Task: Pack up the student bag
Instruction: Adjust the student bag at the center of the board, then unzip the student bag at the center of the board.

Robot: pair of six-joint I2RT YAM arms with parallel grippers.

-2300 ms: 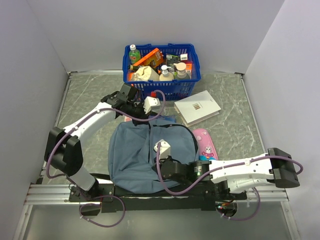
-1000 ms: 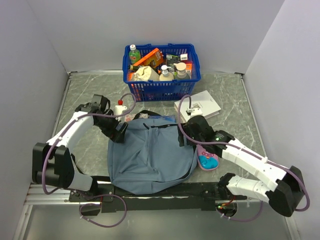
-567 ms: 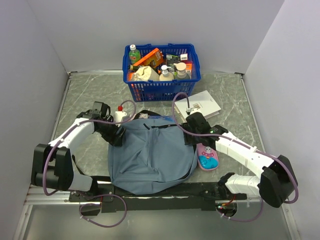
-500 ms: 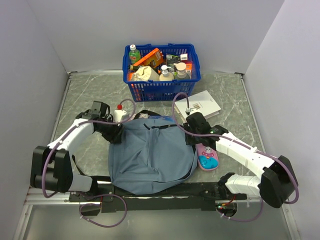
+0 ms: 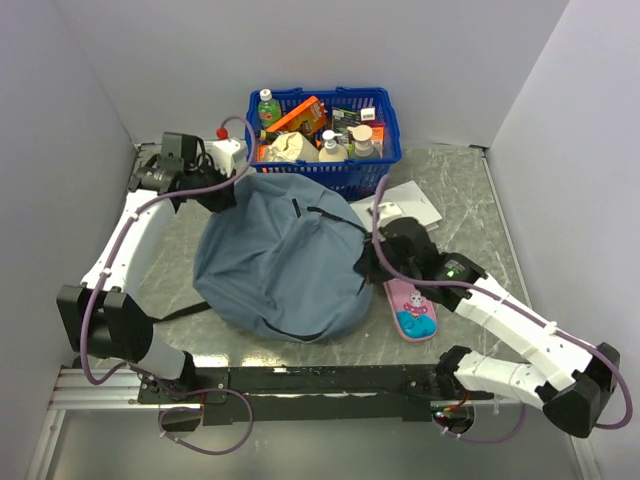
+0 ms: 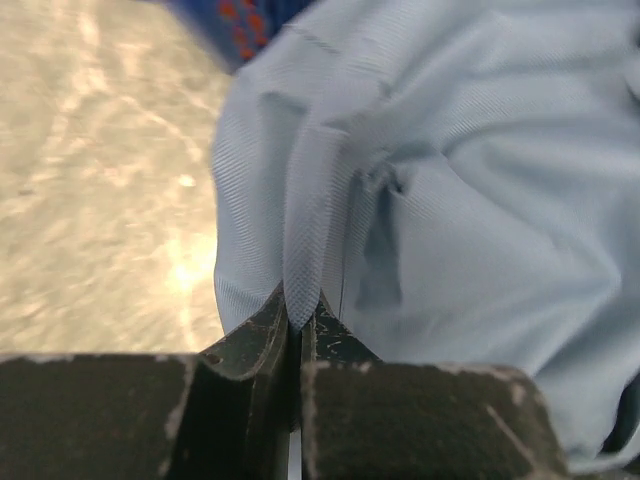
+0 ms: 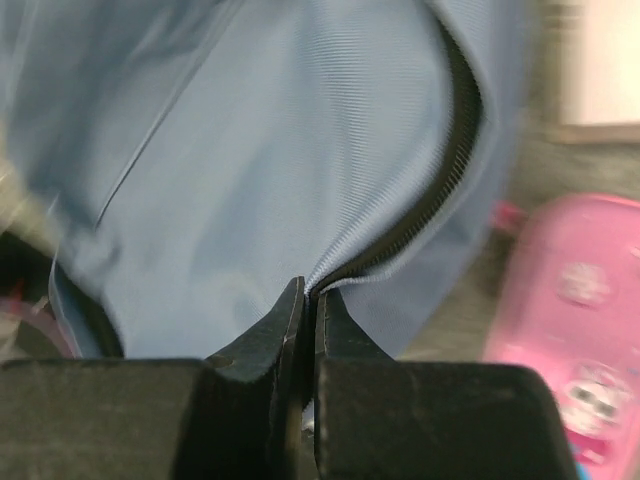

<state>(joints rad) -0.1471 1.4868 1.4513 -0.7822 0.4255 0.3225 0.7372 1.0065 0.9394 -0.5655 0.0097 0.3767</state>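
**Q:** What lies nearest the arms' bases?

**A:** A black strap (image 5: pixel 178 313) trails from the student bag (image 5: pixel 275 265) across the grey marbled surface (image 5: pixel 480 220). To the right, a pink pencil case (image 5: pixel 411 306) lies flat just beside the bag.

**Q:** Where is the bag itself?

**A:** It is held up off the surface, grey-blue and spread between the two tools, pinched at two edges. The right tool (image 5: pixel 368 262) is clamped on the fabric at the bag's right edge, close beside the dark zip (image 7: pixel 445 190). Its wrist view shows the jaws pressed together with a thin fold between them.

**Q:** And the other arm?

**A:** The left tool (image 5: pixel 225 198) grips the bag's far left corner, its jaws closed on a pleat of cloth.

**Q:** What stands around or in the way?

**A:** A white book (image 5: pixel 410 198), or possibly a flat box, lies beyond the right arm, which partly hides it. Farthest back, against the wall, a blue basket (image 5: pixel 322 172) holds bottles (image 5: pixel 331 148) and packets. The bag's far edge covers part of the basket's front, and the left tool is just beside the basket's left corner.
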